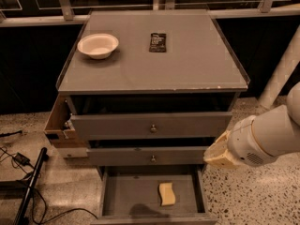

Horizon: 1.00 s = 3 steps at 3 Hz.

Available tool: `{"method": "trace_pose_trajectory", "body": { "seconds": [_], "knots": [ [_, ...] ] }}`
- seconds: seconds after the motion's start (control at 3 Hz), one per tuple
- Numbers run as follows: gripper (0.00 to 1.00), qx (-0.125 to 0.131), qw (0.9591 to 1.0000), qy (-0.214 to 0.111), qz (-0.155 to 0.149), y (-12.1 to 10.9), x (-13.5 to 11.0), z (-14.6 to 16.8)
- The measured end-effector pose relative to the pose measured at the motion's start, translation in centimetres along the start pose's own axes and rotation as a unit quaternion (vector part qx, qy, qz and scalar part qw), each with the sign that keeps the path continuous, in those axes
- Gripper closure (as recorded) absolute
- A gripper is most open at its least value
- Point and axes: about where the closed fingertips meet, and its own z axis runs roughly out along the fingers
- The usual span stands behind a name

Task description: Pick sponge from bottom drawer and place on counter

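Note:
The pale yellow sponge (166, 194) lies flat on the floor of the open bottom drawer (122, 193), right of its middle. The grey counter (154, 67) tops the cabinet. My gripper (217, 154), a cream-coloured end on a thick white arm, comes in from the right. It hangs by the right end of the middle drawer, above and to the right of the sponge, not touching it. Nothing shows in it.
A white bowl (97, 45) and a black packet (158, 42) sit on the counter's far part. Two knobbed drawers (152, 127) stand slightly pulled out above the bottom drawer. An open brown cardboard box stands at the left. Cables and a black pole (28, 189) lie on the floor left.

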Motion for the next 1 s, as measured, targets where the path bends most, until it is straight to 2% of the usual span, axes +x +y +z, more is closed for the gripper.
{"method": "trace_pose_trajectory", "body": {
  "seconds": [0.33, 0.67, 1.0],
  "knots": [
    [1.00, 0.000, 1.0000, 0.005, 0.000, 0.0, 0.2, 0.1],
    [1.00, 0.001, 0.9999, -0.001, -0.013, 0.1, 2.7, 3.5],
    [1.00, -0.016, 0.9991, -0.031, -0.024, 1.5, 7.4, 11.1]
  ]
}}
